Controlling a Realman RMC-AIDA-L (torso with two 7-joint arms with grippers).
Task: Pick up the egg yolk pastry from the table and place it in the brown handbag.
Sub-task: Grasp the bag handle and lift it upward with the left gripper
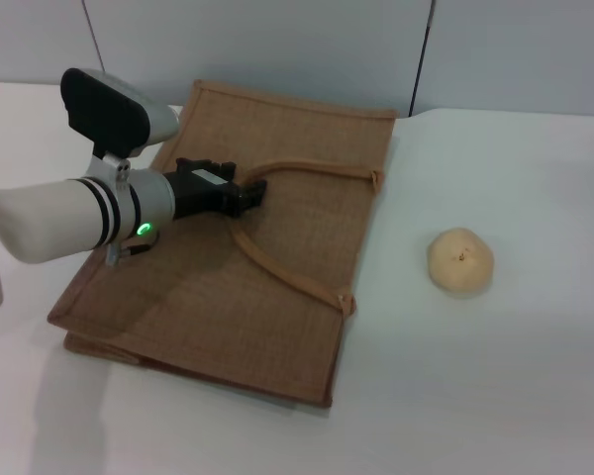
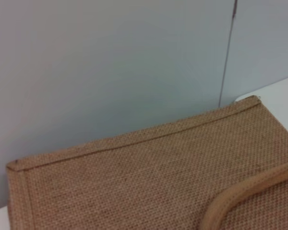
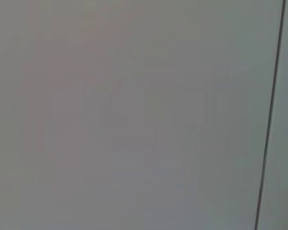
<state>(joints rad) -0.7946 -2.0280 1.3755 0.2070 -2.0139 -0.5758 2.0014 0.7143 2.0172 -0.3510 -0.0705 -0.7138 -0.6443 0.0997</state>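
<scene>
A plain grey wall (image 1: 277, 45) rises past the far edge of the desk, ahead of the tool. It is made of flat panels, with a thin dark vertical seam (image 1: 422, 54) between two of them, beyond the tool and to its right.

The brown handbag (image 1: 238, 257) lies flat across the centre-left of the head view, with the left gripper (image 1: 249, 194) and its arm occupying the space above the bag's upper left, at the strap handle (image 1: 277, 267). The egg yolk pastry (image 1: 460, 261) sits alone at centre right, well apart from the bag, with bare table (image 1: 515, 376) on every side. A grey wall (image 1: 277, 49) closes off the top of the frame.
</scene>
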